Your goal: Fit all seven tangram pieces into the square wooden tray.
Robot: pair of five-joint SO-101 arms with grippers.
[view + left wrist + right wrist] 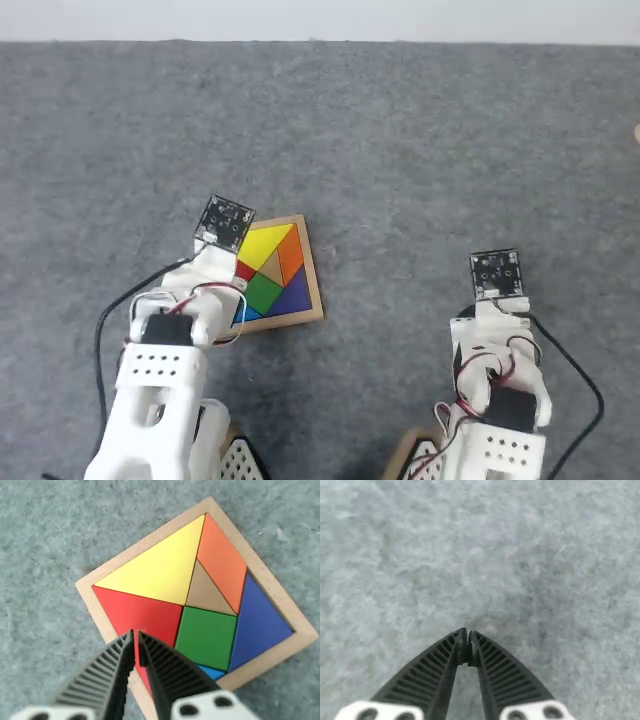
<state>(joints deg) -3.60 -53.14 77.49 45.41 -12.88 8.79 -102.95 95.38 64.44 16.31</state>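
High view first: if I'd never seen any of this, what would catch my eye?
The bright puzzle: a square wooden tray, beside the left arm on the grey mat, packed with coloured pieces, the big yellow triangle most vivid. The left gripper hangs shut over the red piece. The right gripper, also shut, points at grey mat off to the side.

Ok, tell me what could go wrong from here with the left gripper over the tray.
1. The left gripper is shut, with its tips right at the red triangle. If they drag as the arm pulls away, they could lift or shift that piece in the tray.
2. The tan triangle matches the tray's wood. I cannot tell whether it is a piece or an empty slot, so the puzzle may be one piece short.
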